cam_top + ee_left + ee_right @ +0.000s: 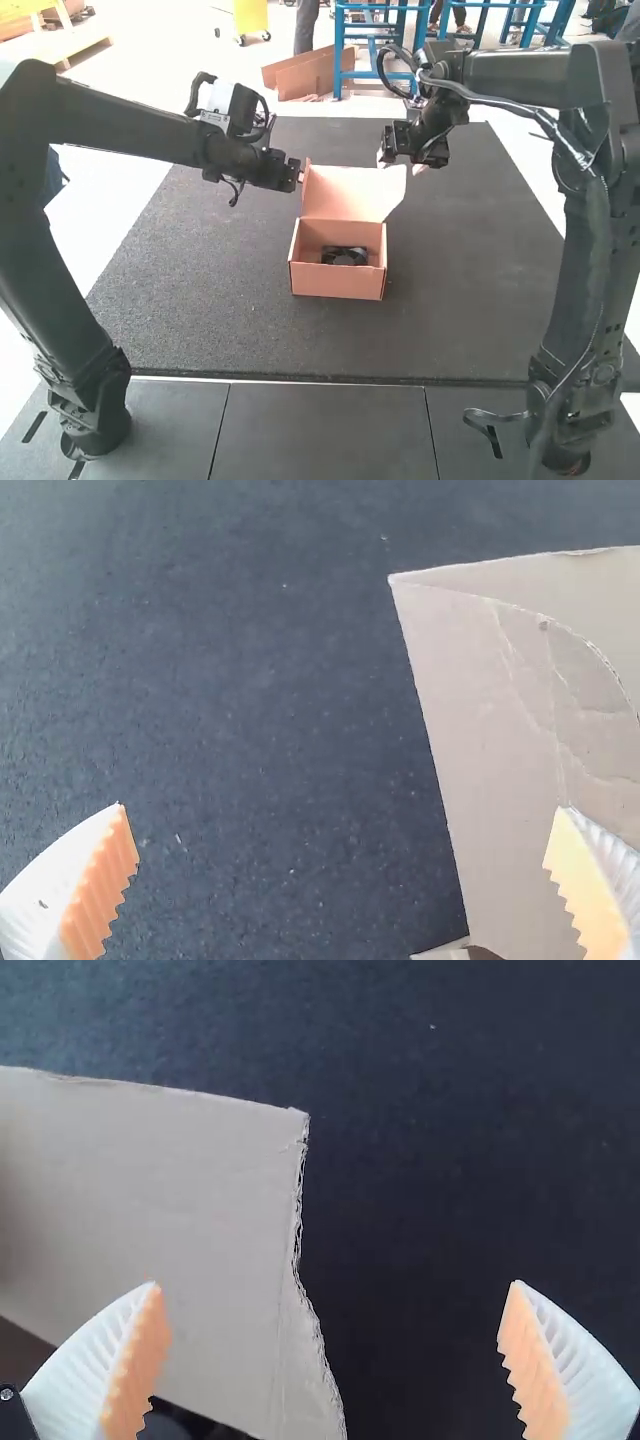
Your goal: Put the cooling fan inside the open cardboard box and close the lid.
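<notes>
An open cardboard box [338, 258] sits mid-mat with its lid [350, 192] standing up at the back. The black cooling fan [345, 256] lies inside it. My left gripper [296, 172] is at the lid's top left corner, open, with the lid's cardboard [520, 750] running in by one finger. My right gripper [398, 152] hovers open at the lid's top right corner; the lid's edge [180, 1250] lies between its ribbed white fingers [560, 1370].
The box rests on a dark mat [200, 290] with room on all sides. Another flattened cardboard piece [305, 72] lies on the floor beyond the mat's far edge.
</notes>
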You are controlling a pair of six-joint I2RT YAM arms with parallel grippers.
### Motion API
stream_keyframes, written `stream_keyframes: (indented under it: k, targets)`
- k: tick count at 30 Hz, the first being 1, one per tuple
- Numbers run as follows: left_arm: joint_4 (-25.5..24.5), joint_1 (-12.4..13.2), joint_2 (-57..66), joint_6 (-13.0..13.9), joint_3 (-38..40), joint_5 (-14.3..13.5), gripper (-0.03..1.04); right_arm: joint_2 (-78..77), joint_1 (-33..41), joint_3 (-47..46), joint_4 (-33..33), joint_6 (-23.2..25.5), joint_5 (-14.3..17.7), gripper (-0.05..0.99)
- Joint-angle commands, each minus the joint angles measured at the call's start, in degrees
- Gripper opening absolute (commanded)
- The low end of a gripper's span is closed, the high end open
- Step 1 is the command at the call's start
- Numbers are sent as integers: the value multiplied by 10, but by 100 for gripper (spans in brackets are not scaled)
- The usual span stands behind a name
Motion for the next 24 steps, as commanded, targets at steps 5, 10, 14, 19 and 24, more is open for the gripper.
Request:
stream_keyframes:
  k: [5, 10, 14, 19, 24]
  targets:
    - [1, -5, 3, -10, 24, 14, 97, 4, -15, 16, -3, 4, -15, 56]
    - [-3, -5, 1, -10, 24, 14, 97, 4, -15, 16, -5, 3, -16, 37]
    - [-6, -5, 0, -10, 22, 14, 97, 5, -13, 16, -7, 4, -17, 31]
    - [-7, -4, 1, -10, 24, 14, 97, 4, -13, 16, -8, 6, -17, 11]
    - [-10, -4, 0, -9, 24, 14, 97, 1, -11, 17, -9, 7, -18, 0]
